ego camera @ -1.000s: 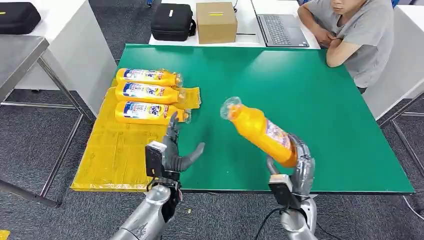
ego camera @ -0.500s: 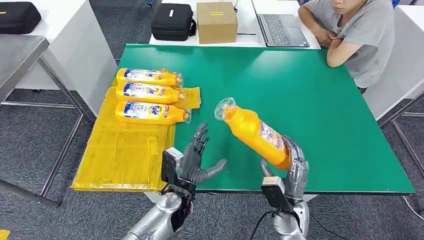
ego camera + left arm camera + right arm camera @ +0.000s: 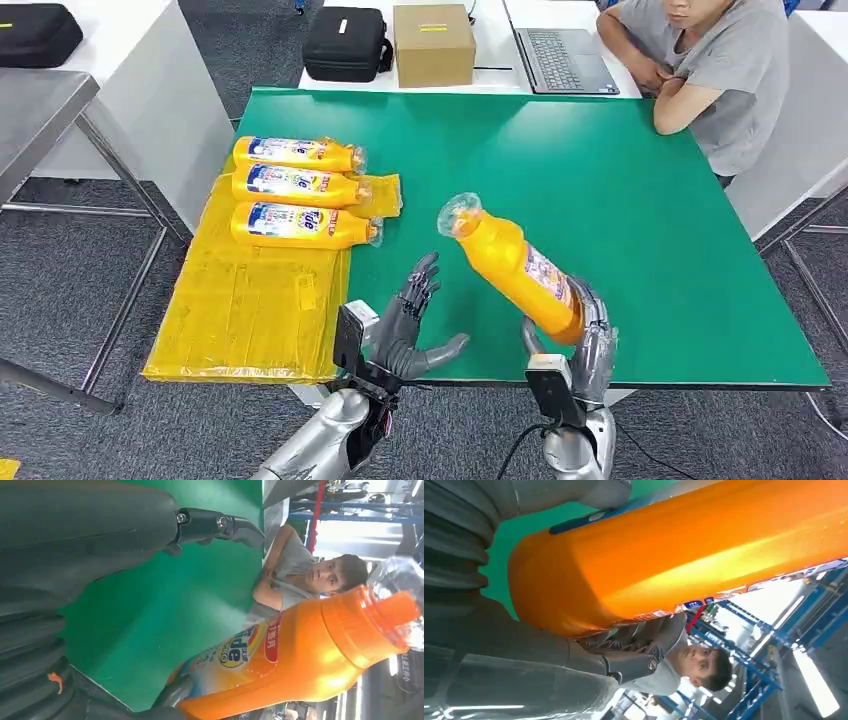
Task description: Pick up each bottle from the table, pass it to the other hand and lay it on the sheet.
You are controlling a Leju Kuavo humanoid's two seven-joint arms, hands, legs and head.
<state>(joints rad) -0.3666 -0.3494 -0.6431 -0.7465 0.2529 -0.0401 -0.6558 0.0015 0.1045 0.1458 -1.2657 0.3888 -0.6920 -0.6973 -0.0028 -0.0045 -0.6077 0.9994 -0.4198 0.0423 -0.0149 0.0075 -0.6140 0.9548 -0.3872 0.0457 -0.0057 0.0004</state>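
Orange plastic bottle (image 3: 512, 266), clear cap wrap at the neck, held at lower centre-right of the head view, tilted with the cap end pointing up and left. It is clear of the green table (image 3: 620, 170). Right hand (image 3: 585, 340) grips it at the base end; in the right wrist view the fingers (image 3: 644, 655) wrap under the body and the thumb lies across the opposite side. Clamped firmly, as far as can be seen.

Left hand (image 3: 410, 325) at lower centre, holding nothing, fingers spread and thumb out, palm turned toward the bottle. Near it, not touching.

Handling, judged: body looks full, so probably fairly heavy and cap-end-light only by shape. Walls glossy and smooth, likely slippery. Plastic should give slightly under squeeze, not fragile. Label band (image 3: 240, 652) at mid-body is the best place for the left hand to take hold: widest, flattest, and free of the right hand. Avoid the neck; the loose clear wrap there would slide.

Yellow sheet (image 3: 245, 310) at left of frame, hanging partly over the table's left edge. Three bottles (image 3: 295, 190) already lie on its upper part, side by side, caps to the right. Bare sheet below them offers room for the fourth.

Upper frame: black case (image 3: 345, 42), cardboard box (image 3: 432, 42), laptop (image 3: 562, 60). A person (image 3: 715, 70) sits at upper right, arms folded on the table corner.
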